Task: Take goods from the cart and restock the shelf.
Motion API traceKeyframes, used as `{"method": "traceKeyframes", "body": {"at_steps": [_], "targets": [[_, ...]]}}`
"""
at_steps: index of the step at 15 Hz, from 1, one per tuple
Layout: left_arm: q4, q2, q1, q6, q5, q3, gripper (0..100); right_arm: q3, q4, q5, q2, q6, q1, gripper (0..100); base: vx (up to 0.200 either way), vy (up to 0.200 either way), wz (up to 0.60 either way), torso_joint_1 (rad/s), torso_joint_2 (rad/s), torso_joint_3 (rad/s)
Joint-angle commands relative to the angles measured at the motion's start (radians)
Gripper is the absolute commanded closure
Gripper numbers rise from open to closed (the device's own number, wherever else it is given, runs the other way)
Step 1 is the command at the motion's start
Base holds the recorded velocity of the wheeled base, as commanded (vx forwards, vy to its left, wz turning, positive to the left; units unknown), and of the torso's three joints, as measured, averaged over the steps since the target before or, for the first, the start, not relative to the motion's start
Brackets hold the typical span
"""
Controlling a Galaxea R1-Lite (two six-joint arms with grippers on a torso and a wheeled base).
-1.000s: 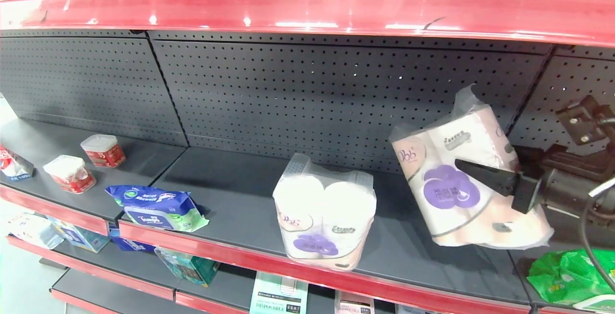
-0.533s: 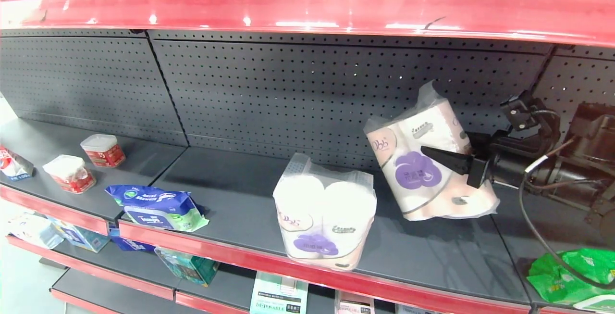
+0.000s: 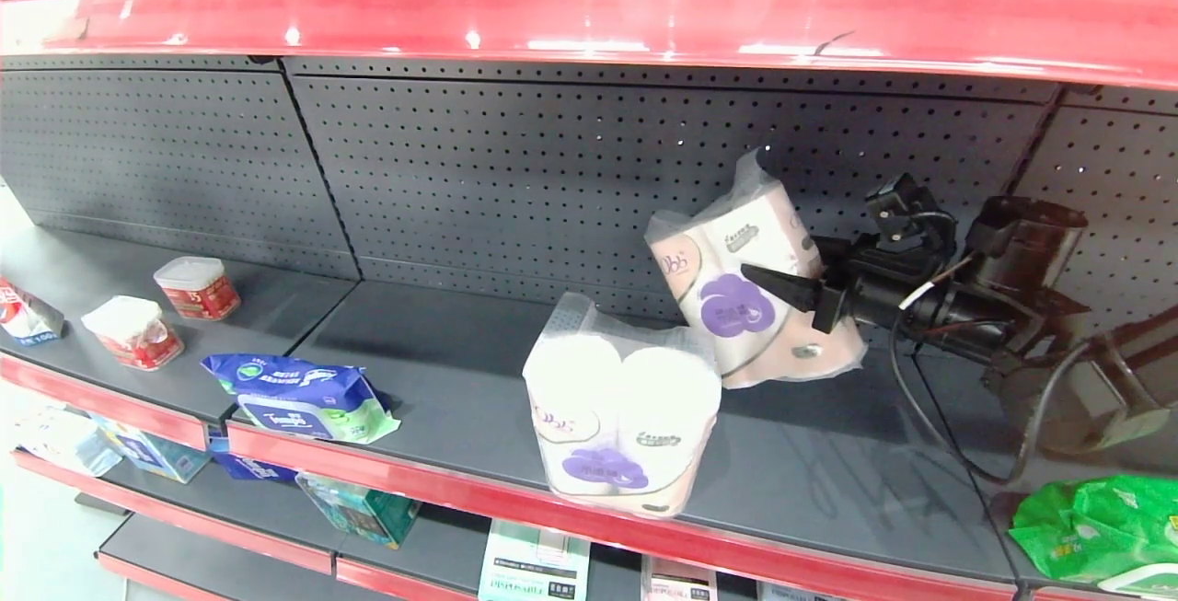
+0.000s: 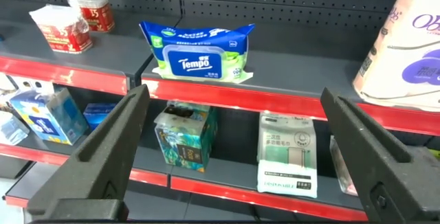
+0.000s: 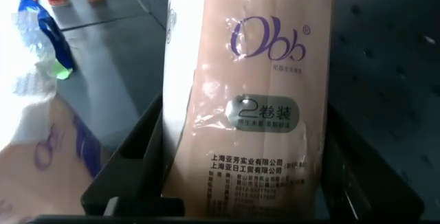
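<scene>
My right gripper [image 3: 780, 291] is shut on a wrapped toilet paper pack [image 3: 713, 283] with a purple label. The pack is tilted, deep in the shelf near the perforated back panel [image 3: 515, 178], low over the grey shelf board [image 3: 442, 352]; whether it touches the board is unclear. In the right wrist view the same pack [image 5: 251, 93] sits between the two black fingers [image 5: 130, 165]. A second, matching pack [image 3: 621, 408] stands upright at the shelf's front edge, left of and nearer than the held one. My left gripper [image 4: 234, 95] hangs open and holds nothing in front of the shelves.
A blue wipes pack [image 3: 299, 394] and two red-labelled tubs [image 3: 198, 288] lie further left. A green pack [image 3: 1095, 527] sits at the front right. The red upper shelf [image 3: 589, 12] overhangs the bay. Lower shelves hold boxed goods [image 4: 182, 138].
My right gripper has carried the held pack leftward and deeper toward the back panel. The standing pack and the other goods have stayed put.
</scene>
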Motion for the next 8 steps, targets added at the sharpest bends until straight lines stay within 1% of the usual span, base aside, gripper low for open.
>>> {"method": "traceKeyframes", "body": {"at_steps": [1, 5, 7, 8], "targets": [[0.0, 0.0, 0.0, -0.001, 0.0, 0.0, 0, -0.056, -0.044, 0.0, 0.105, 0.004, 0.052, 100, 0.0, 0.0, 0.0, 0.0, 0.0, 0.0], [0.0, 0.0, 0.0, -0.001, 0.0, 0.0, 0, -0.112, -0.07, 0.001, 0.169, 0.004, 0.088, 100, 0.0, 0.0, 0.0, 0.0, 0.0, 0.0], [0.0, 0.0, 0.0, -0.001, 0.0, 0.0, 0, -0.102, -0.082, 0.02, 0.195, -0.01, 0.089, 100, 0.0, 0.0, 0.0, 0.0, 0.0, 0.0], [0.0, 0.0, 0.0, -0.001, 0.0, 0.0, 0, -0.096, -0.079, 0.038, 0.202, -0.039, 0.078, 100, 0.0, 0.0, 0.0, 0.0, 0.0, 0.0]]}}
